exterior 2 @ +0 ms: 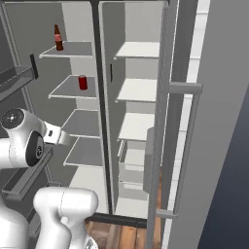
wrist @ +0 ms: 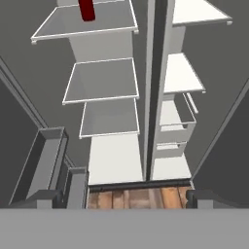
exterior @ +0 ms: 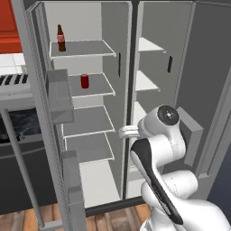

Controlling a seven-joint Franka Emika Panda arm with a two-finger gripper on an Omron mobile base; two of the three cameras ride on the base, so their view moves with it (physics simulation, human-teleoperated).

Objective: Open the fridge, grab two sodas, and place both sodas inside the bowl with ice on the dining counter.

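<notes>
- Standing with both doors swung wide, the fridge shows its grey shelves and a dark centre post between the two compartments.
- A dark-brown bottle with a red label stands upright on the top shelf of the left compartment, near the shelf's left end.
- A red can stands upright on the next shelf down, well apart from the bottle; in the hand view the can sits at the top edge.
- Shelves lower in that compartment, and those in the right compartment, carry nothing.
- The hand is spread wide with nothing between its fingers, low in front of the fridge and well below the can.
- The white arm bends in front of the open compartments, its wrist reaching toward the centre post.
- Door bins hang on the left door, and a long bar handle runs down the right door.
- Wooden floor shows below the fridge's base.
</notes>
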